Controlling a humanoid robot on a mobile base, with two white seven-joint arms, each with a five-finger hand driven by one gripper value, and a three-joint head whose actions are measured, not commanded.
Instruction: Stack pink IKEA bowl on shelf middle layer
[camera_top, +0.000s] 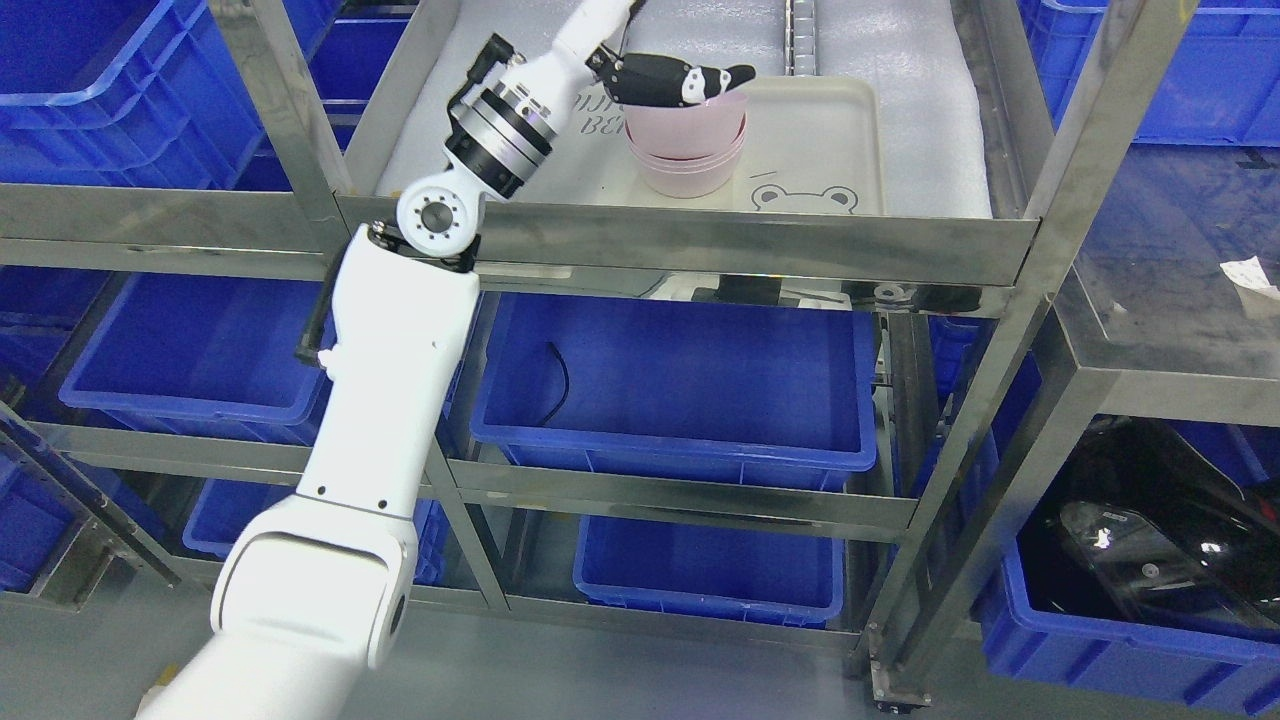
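Pink bowl (686, 118) sits nested at a tilt in a stack of pink bowls (690, 165) on the cream tray (815, 140), on the shelf (700, 240) level with white padding. Left hand (672, 80) is right at the top bowl's rim, black fingers (715, 78) lying across its upper edge but open, not gripping the rim; bowl sits just below and slightly right of the hand. Left arm (400, 350) comes up from lower left, past the shelf's front rail, wrist bent right toward the tray. Tray has a bear face printed at its near edge. Blue bins (670, 390) fill the shelf levels below and beside.
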